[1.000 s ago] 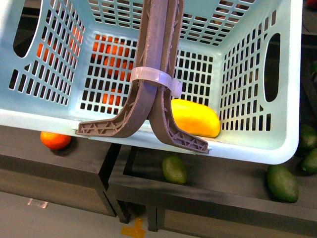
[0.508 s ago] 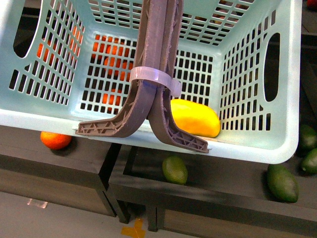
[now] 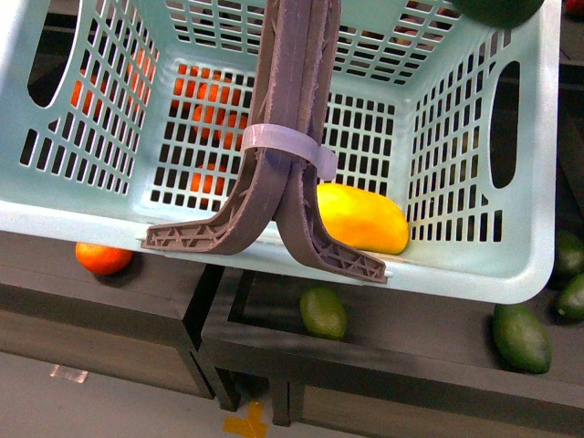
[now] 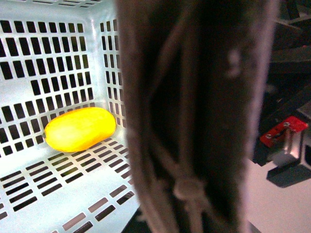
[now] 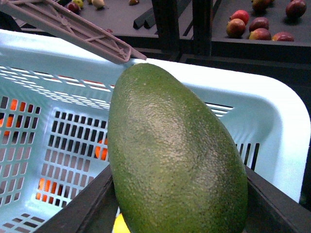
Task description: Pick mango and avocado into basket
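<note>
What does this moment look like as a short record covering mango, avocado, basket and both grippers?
mango: on the basket floor, beside a wall
avocado: held over the basket's rim, not yet inside
basket: pale teal, handles raised and tied together
right gripper: shut on the avocado
left gripper: at the basket's raised handles
remaining: avocado to go in

mango (image 3: 360, 219) in basket (image 3: 456, 274), near-right corner of floor | avocado (image 3: 497, 9) over basket's far-right corner | handles (image 3: 292, 91) upright, mid-basket, left of mango | orange (image 3: 102, 258) under near-left corner | green fruits (image 3: 323, 313) under near-right rim
</note>
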Robot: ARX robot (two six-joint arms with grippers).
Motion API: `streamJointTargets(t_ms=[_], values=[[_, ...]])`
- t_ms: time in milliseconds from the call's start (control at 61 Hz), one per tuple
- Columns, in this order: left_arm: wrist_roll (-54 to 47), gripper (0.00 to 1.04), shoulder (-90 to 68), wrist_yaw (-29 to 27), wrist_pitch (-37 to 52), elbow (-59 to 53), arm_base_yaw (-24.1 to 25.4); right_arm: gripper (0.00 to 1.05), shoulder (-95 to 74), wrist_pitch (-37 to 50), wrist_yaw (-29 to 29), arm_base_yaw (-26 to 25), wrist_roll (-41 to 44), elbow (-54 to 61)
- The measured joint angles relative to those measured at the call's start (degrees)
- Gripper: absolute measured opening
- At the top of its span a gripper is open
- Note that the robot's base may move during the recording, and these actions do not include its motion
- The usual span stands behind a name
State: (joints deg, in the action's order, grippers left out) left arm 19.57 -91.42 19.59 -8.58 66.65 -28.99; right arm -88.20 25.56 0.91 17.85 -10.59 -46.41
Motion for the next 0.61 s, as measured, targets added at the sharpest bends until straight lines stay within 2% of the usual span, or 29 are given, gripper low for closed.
streamJointTargets(t_ms=[98,361,606], values=[[0.0,0.05,0.0,0.0,0.0,0.0,0.0,0.99,2.4,0.5,1.0,-0.4,-0.4,0.2],[0.1,0.05,-0.1,-0.3,0.0,0.0,0.0,0.97,17.5,-2.4,1.3,-3.5,-1.5,4.2],[0.1,0.05,-0.1,-0.1,0.0,0.0,0.0,0.97,38.9,-9.4,4.1,-6.6,-3.1,15.8]])
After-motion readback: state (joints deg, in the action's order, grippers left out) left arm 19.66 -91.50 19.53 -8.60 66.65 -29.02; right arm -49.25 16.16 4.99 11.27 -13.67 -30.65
